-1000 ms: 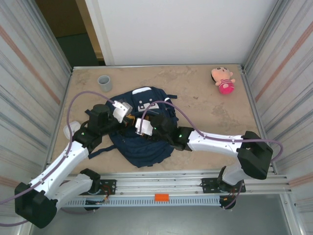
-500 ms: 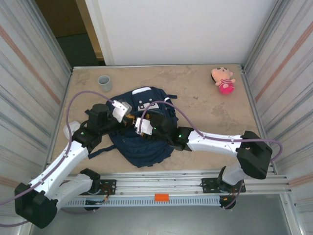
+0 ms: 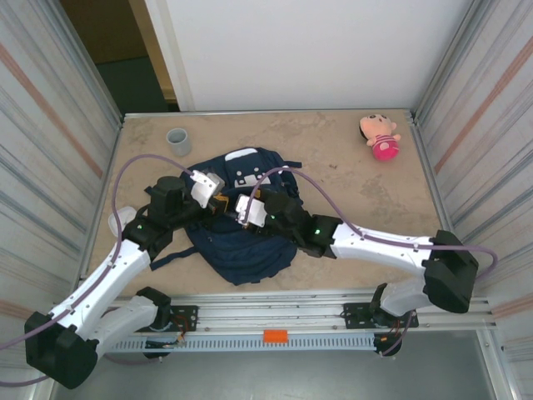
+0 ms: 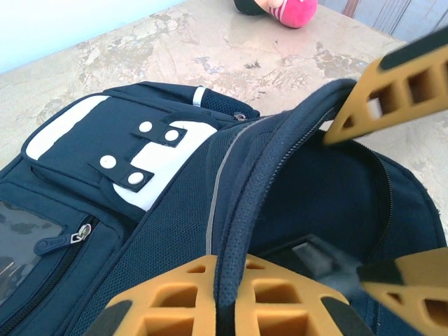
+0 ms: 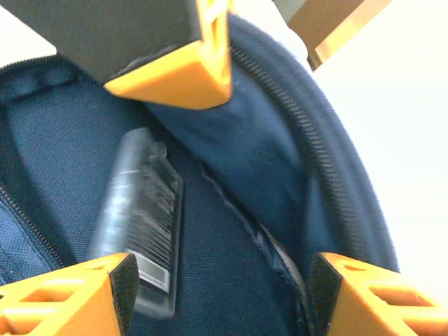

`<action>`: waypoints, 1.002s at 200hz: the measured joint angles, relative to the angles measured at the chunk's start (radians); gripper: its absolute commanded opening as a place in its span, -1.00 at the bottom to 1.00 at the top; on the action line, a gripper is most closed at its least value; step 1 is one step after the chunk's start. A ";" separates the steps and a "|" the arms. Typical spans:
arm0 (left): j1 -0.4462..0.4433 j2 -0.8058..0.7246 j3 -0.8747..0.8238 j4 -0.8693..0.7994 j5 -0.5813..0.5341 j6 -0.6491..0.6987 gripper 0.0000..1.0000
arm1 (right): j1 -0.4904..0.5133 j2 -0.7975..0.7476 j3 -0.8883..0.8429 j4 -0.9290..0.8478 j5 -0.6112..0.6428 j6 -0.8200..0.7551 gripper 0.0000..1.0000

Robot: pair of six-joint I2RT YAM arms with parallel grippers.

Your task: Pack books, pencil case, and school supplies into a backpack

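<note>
**Stock on hand, largest first, each placed from the backpack**

1. Mottled sandy table point(image 3: 350, 179): carries everything below.
2. Large navy blue fabric backpack with white patches point(image 4: 140, 140): lies flat mid-table, with its main compartment unzipped and the mouth gaping.
3. Left gripper point(image 4: 227, 301): at the backpack's mouth, jaws pinched narrow on the zip rim and holding it up.
4. Right gripper point(image 5: 220, 280): reaching into the backpack's mouth, jaws wide with nothing between them.
5. Long flat black rectangular pencil case point(image 5: 140, 224): inside the backpack on the lining, just beside one right finger and free of any grip.
6. Pink plush doll point(image 3: 380, 136): well beyond the backpack, far right.
7. Small grey cup point(image 3: 178, 141): near the backpack's far-left side.

**Hazards for you**

- As you back the right arm out, a spread finger could hook the lining or zip teeth. It could also drag the case out with it.
- If the left pinch slips off the rim, the flap will likely drop onto the right wrist and close the mouth.
</note>
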 measured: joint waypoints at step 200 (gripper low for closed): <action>-0.023 0.000 -0.033 -0.026 0.107 0.174 -1.00 | -0.200 -0.306 -0.145 -0.115 -0.250 0.525 0.30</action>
